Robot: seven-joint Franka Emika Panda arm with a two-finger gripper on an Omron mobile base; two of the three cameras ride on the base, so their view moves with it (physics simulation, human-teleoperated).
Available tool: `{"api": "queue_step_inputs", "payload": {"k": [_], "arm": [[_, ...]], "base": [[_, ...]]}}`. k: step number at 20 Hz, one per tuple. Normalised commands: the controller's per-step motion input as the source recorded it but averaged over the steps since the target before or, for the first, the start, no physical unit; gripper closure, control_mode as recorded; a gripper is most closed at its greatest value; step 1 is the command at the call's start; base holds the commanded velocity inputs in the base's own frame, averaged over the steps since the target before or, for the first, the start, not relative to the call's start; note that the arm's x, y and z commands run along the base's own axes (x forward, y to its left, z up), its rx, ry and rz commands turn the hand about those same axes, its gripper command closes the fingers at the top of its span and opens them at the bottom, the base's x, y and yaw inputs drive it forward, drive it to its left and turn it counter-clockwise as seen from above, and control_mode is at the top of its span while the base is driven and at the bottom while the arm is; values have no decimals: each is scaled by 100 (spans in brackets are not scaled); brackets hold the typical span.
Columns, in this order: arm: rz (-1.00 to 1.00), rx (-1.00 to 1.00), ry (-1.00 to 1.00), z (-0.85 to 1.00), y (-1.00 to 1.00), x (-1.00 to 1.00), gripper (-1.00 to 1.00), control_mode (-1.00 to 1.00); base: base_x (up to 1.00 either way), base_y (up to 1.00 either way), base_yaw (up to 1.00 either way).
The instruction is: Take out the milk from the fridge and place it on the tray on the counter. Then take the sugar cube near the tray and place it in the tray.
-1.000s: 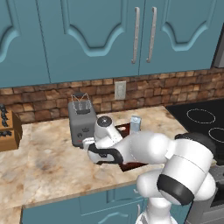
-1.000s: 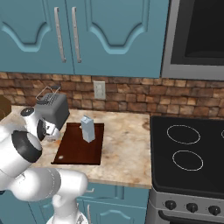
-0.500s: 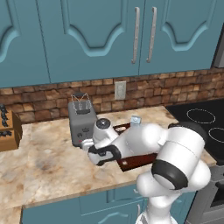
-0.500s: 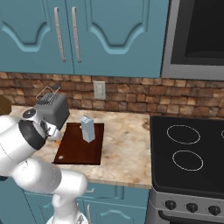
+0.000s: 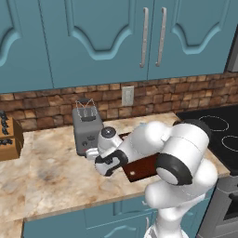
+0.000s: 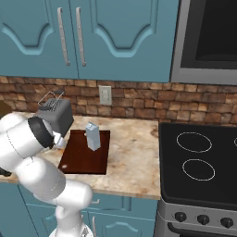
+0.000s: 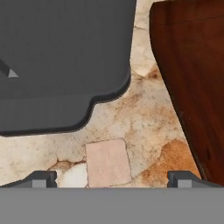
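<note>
The milk (image 6: pixel 92 135), a pale grey-blue gable-top carton, stands upright on the dark brown tray (image 6: pixel 85 157) on the marbled counter (image 6: pixel 134 157). In the hand view a small pale cube, the sugar cube (image 7: pixel 108 162), lies on the counter (image 7: pixel 144 118) between the grey toaster (image 7: pixel 61 65) and the tray's edge (image 7: pixel 192 74). My gripper (image 7: pixel 112 178) hangs just above it, open, with one fingertip (image 7: pixel 41 177) on each side of the cube and nothing held. The fridge is out of view.
The toaster (image 5: pixel 87 125) stands close on the left of my hand, the tray (image 5: pixel 139 169) on its right. A knife block (image 5: pixel 7 139) sits at the far left. The black stovetop (image 6: pixel 199 157) lies to the right of the counter. Teal cabinets hang overhead.
My upper arm and elbow have shifted a little, the hand staying down beside the toaster. The milk and tray have not moved. The jaws stay wide.
</note>
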Motion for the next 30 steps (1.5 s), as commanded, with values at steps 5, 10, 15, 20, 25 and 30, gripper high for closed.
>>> {"api": "queue_step_inputs", "payload": {"k": [5,10,15,20,25,30], "arm": [[0,0,0,-16,2,23,-100,-100],[0,0,0,-14,17,13,-100,-100],[0,0,0,-15,23,0,100,-100],[-6,0,0,-11,25,-34,100,-100],[-9,0,0,-2,27,-55,100,-100],[-3,0,-21,65,-9,-54,100,-100]], "base": [[0,0,0],[0,0,0],[0,0,0],[0,0,0],[0,0,0],[0,0,0]]}}
